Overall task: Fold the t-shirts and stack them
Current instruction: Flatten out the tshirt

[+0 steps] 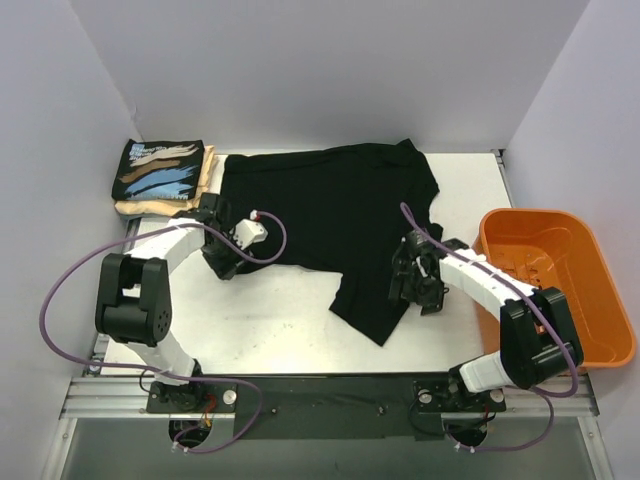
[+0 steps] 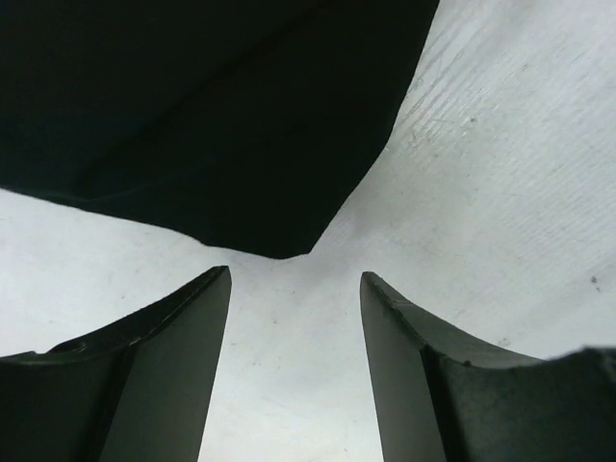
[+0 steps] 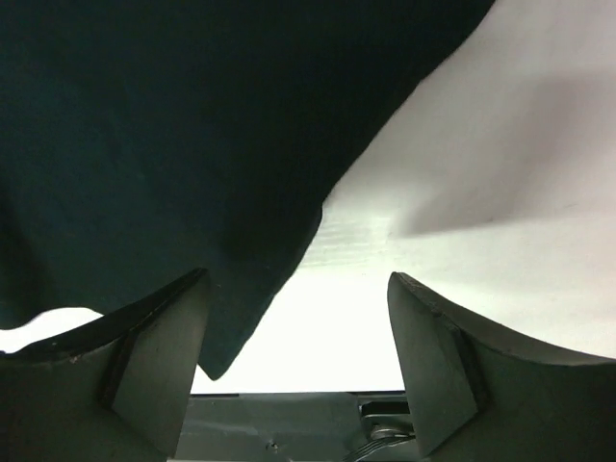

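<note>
Jaws on both arms stand open flanking black t-shirt; orange basket right, folded shirts far-left.

the top camera looks down from high behind the near edge onto the whole table, while each wrist camera peers close past the left hand or right hand at a black t-shirt edge all three views share.

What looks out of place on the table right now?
Only the plain black t-shirt: it lies unfolded and crooked mid-table, one end trailing toward the near edge by the right gripper. The printed t-shirt sits neatly folded on the cream t-shirt at the far left corner.
</note>
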Tool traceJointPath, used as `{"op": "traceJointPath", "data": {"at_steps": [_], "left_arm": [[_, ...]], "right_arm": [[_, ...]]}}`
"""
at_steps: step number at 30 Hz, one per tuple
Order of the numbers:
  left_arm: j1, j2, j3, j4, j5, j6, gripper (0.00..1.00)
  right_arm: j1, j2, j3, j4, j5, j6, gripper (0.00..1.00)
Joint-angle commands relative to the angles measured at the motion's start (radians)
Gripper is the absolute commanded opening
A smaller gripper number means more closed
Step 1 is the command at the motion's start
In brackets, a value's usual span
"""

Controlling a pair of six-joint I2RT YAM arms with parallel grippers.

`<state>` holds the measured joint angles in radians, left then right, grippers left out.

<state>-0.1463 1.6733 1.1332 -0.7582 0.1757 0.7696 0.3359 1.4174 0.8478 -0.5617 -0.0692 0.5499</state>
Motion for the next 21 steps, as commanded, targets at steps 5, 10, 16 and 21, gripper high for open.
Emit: {"op": "traceJointPath", "data": {"at_steps": [5,10,16,21], "left_arm": [[-0.030,0.023,-0.087,0.292,-0.087,-0.018,0.67],[-0.059,0.071,-0.090,0.327,-0.073,-0.035,0.67],[-0.035,0.025,-0.009,0.286,-0.140,-0.052,0.00],[0.048,-0.115,0.192,0.108,-0.146,0.026,0.00]], "right_arm": [[0.028,0.040,-0.191,0.152,-0.099,0.116,0.66],[0.025,0.118,-0.201,0.229,-0.153,0.116,0.50],[-0.157,0.023,-0.138,0.214,-0.266,0.071,0.00],[-0.333,-0.155,0.153,0.001,-0.296,-0.050,0.00]]}}
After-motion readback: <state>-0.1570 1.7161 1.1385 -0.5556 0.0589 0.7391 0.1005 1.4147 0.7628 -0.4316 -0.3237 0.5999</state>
